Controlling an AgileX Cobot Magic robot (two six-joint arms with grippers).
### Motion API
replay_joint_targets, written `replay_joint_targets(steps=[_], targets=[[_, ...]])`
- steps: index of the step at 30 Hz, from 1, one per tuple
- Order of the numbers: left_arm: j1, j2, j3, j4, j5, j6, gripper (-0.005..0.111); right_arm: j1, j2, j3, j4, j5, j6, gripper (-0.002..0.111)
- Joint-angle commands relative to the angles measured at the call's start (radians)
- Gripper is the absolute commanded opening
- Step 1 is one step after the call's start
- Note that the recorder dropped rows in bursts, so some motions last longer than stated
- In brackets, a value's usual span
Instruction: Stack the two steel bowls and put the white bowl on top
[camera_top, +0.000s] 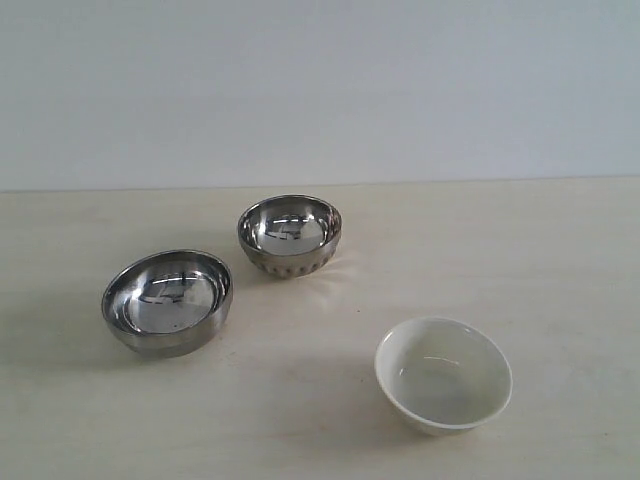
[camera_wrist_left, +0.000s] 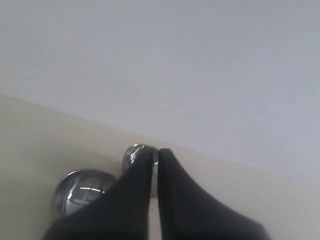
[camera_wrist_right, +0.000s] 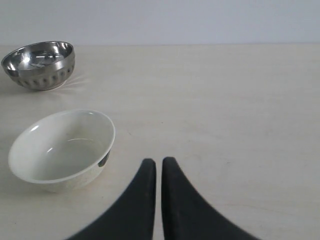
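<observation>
The wider smooth steel bowl (camera_top: 167, 302) sits on the left of the table. The smaller fluted steel bowl (camera_top: 289, 235) stands apart behind it, toward the middle. The white bowl (camera_top: 443, 374) rests at the front right, empty. No gripper shows in the exterior view. In the left wrist view my left gripper (camera_wrist_left: 155, 152) is shut with nothing in it, well short of the smooth bowl (camera_wrist_left: 80, 192) and the fluted bowl (camera_wrist_left: 134, 154), which its fingers partly hide. My right gripper (camera_wrist_right: 158, 162) is shut and empty beside the white bowl (camera_wrist_right: 62, 149), with the fluted bowl (camera_wrist_right: 41, 64) beyond.
The pale table (camera_top: 560, 270) runs back to a plain light wall (camera_top: 320, 90). Nothing but the three bowls stands on it.
</observation>
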Motion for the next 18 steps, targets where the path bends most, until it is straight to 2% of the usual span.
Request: replay_joint_targets(steps=[1, 6, 8, 14, 18], targets=[[0.001, 0.306, -0.19, 0.152, 0.169, -0.016, 0.004, -0.009, -0.005, 0.0, -0.003, -0.012, -0.001, 0.0], [0.001, 0.609, -0.379, 0.313, 0.266, -0.081, 0.005, -0.009, -0.005, 0.0, -0.003, -0.012, -0.001, 0.0], [0.001, 0.705, -0.432, 0.389, 0.289, -0.127, 0.014, -0.009, -0.005, 0.0, -0.003, -0.012, -0.001, 0.0], [0.001, 0.954, -0.538, 0.432, 0.298, -0.144, 0.064, -0.009, -0.005, 0.0, -0.003, -0.01, -0.001, 0.0], [0.001, 1.094, -0.574, 0.4, 0.258, -0.148, 0.064, -0.009, -0.005, 0.0, -0.003, -0.008, -0.001, 0.0]])
